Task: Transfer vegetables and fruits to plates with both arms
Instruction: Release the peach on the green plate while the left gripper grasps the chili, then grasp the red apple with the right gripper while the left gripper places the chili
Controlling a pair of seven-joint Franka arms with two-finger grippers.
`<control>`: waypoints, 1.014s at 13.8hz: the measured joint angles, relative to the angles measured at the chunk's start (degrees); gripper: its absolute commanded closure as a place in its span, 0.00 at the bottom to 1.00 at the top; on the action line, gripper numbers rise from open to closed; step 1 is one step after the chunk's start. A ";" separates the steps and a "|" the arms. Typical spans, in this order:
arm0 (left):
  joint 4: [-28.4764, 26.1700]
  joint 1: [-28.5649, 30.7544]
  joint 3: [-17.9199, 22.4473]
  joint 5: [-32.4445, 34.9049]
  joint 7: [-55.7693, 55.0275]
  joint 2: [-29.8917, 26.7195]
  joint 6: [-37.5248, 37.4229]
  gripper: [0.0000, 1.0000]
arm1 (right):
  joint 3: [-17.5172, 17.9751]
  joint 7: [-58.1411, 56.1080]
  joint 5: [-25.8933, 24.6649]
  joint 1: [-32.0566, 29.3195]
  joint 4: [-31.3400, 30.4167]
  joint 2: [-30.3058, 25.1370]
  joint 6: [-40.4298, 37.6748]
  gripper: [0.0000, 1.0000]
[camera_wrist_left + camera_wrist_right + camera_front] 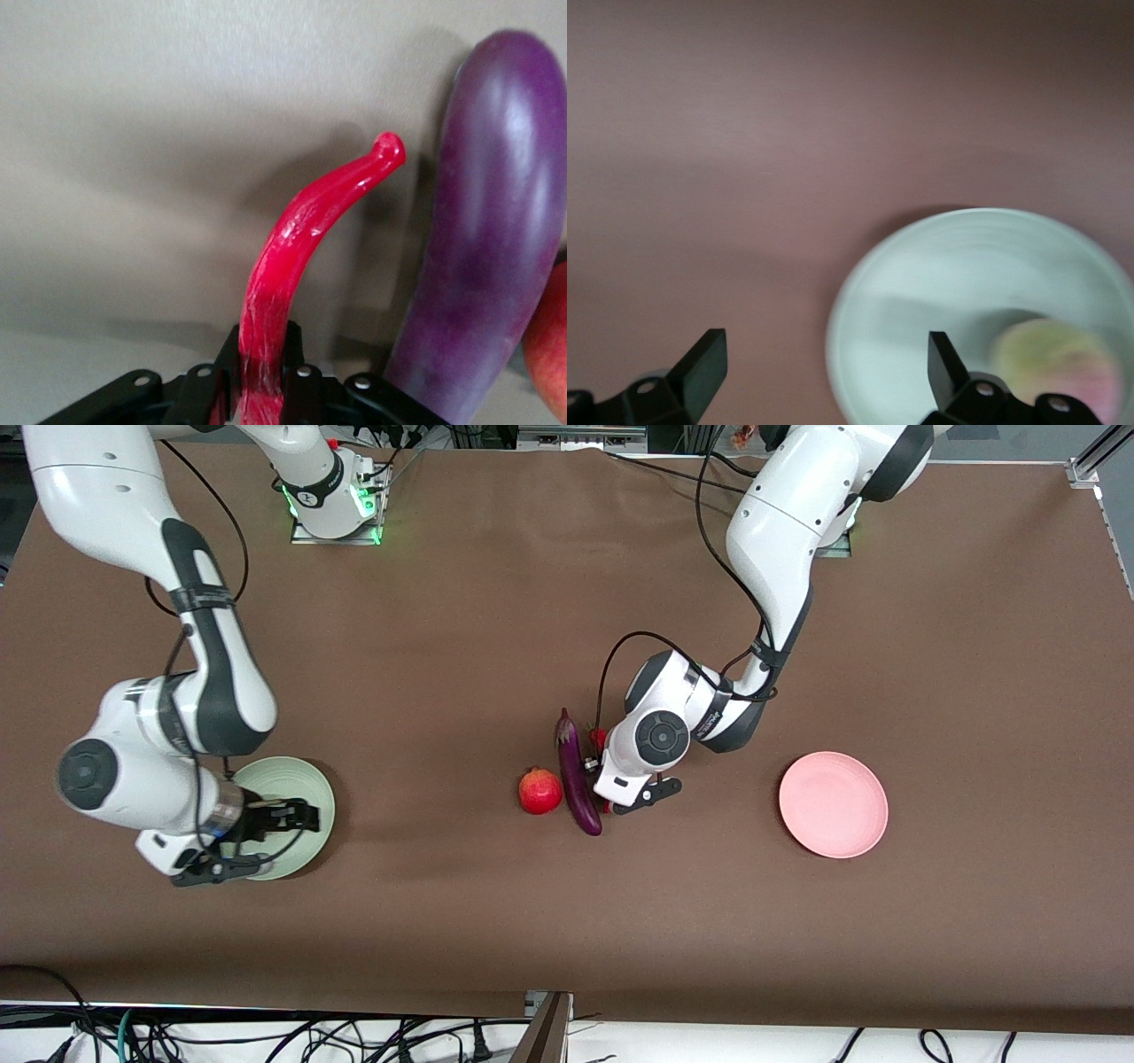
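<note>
Brown table [496,602]: left pincer [261,390] grips chili [301,239]; right pincer [824,372] agape.

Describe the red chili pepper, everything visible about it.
The chili pepper is slim, curved and glossy bright red, plastic-looking, tapering to a hooked tip; its stem is hidden. The left gripper is shut on its thicker end. It lies beside the purple eggplant, not touching it in the left wrist view. In the front view the arm hides nearly all of it.
</note>
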 measured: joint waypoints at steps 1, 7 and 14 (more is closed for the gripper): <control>0.12 0.28 0.43 0.00 1.85 -0.01 0.03 1.00 | 0.13 3.66 0.00 2.09 -0.01 0.22 0.08 0.00; 1.34 12.25 1.26 0.24 22.32 -2.52 -7.14 1.00 | 0.37 29.60 0.00 15.28 -0.02 3.36 8.88 0.00; 1.34 22.08 1.34 9.83 42.08 -5.40 -14.18 1.00 | 0.21 46.30 -0.02 25.83 -0.10 8.28 20.43 0.00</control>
